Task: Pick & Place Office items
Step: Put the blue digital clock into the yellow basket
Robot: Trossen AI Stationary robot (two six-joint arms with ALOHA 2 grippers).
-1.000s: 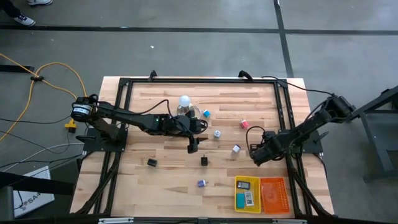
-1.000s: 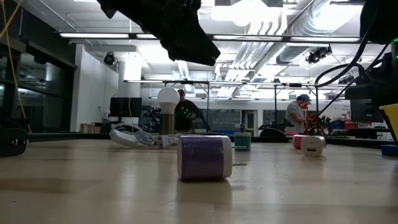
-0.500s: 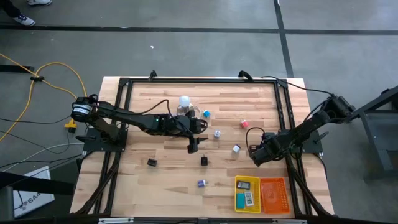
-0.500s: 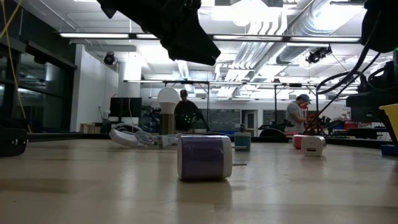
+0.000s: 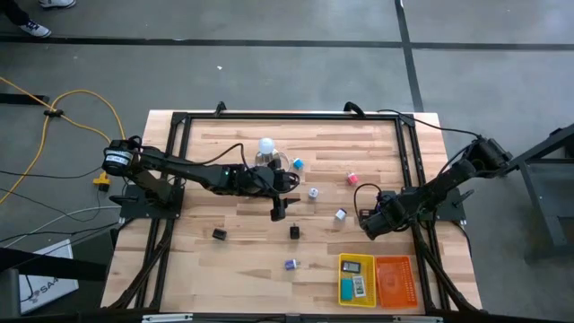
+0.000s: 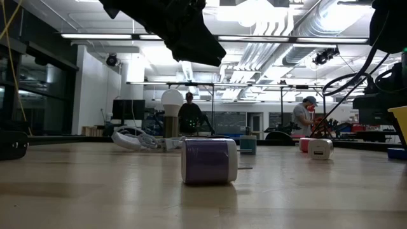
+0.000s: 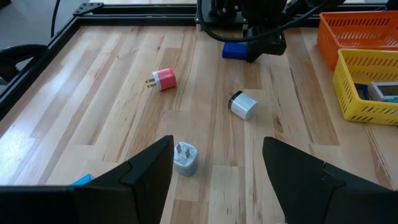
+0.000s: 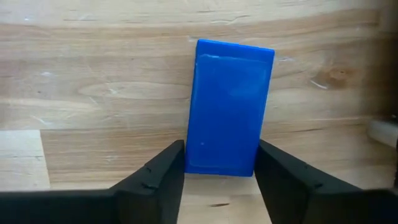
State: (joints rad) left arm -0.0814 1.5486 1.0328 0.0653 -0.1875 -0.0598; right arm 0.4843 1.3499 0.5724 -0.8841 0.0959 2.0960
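Right gripper [image 8: 217, 177] sits low over the pale wooden table [image 5: 242, 144] on its right side, fingers apart and straddling the near end of a flat blue rectangular block [image 8: 230, 106] that lies flat on the boards; whether the fingers [image 8: 155, 180] already touch its edges cannot be told. In the high view the same gripper [image 5: 369, 224] is a short way behind the yellow mesh tray [image 5: 342, 289], which holds two small cards or pieces, with the orange mesh tray [image 5: 395, 280] touching it on the outer side.

Left gripper [image 7: 214, 168] hangs over the table's middle with its jaws spread wide and nothing between them. Ahead of it lie a small pale grey plug cube [image 7: 185, 157], closest, a white cube with a dark end [image 7: 242, 104] farther on, and a pink plug cube with prongs [image 7: 164, 79] off to one side; all three are well apart from each other.

In the high view a small blue piece [image 5: 297, 164] lies beside a white ball-topped clear object [image 5: 265, 146] with its looped cord. Two black plug cubes rest nearer the front edge, apart, and a purple-and-white cylinder [image 5: 291, 265] lies on its side near the front, looming large in the low view [image 6: 209, 160]. People stand in the room behind.
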